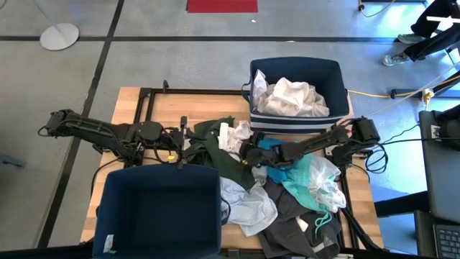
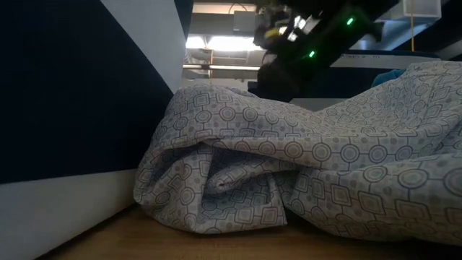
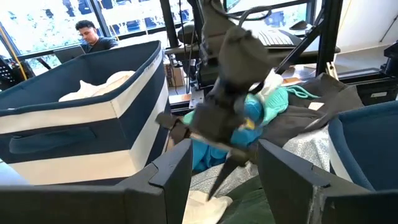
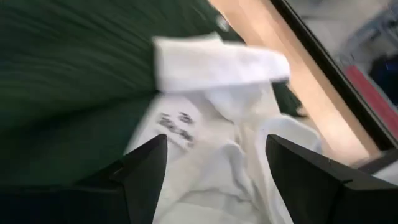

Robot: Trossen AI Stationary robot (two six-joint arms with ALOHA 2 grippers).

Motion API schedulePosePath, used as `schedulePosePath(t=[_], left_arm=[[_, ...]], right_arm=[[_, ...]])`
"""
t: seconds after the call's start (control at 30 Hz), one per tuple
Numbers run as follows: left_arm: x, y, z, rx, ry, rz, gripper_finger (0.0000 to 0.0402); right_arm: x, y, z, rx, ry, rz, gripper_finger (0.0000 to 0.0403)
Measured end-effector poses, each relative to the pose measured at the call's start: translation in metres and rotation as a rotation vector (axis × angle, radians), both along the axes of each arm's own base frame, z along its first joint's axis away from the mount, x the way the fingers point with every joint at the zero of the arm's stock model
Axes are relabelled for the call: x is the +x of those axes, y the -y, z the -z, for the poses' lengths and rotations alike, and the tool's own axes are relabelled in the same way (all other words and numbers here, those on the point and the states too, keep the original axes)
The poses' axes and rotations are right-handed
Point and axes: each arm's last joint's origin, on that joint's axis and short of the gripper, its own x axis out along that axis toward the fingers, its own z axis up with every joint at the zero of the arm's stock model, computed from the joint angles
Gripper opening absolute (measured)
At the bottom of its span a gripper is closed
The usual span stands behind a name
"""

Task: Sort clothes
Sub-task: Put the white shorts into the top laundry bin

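Right gripper (image 1: pixel 243 152), fingers spread and empty, reaches for the white garment (image 4: pixel 211 118); next it must close. Left gripper (image 1: pixel 180 147) waits, fingers apart.

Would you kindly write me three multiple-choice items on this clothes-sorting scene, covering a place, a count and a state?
1. Where do the white clothes already sorted lie?
A. in the far bin
B. in the near bin
C. on the floor

2. How many navy bins stand on the table?
A. one
B. two
C. three

3. How are the right gripper's jaws?
A. shut on a green garment
B. open above a white garment
C. out of view

Key: 1 A, the high view shows them in the far bin, while the near bin shows only navy inside. 2 B, only those two show. 3 B, the right gripper has its fingers spread over the white garment.
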Motion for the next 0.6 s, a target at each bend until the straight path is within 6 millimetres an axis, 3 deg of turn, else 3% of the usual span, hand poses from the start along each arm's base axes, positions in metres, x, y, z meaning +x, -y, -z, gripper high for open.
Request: schedulePosePath(t=[0.37,0.6], left_arm=[[0.000,0.000,0.000,0.000,0.000,0.000,0.0166],[0.000,0.000,0.000,0.000,0.001,0.000,0.0166]], right_arm=[[0.011,0.047,0.030,0.110,-0.024,0.128,0.0275],[0.015,0.058,0.051,0.120,-0.064,0.156,0.0274]])
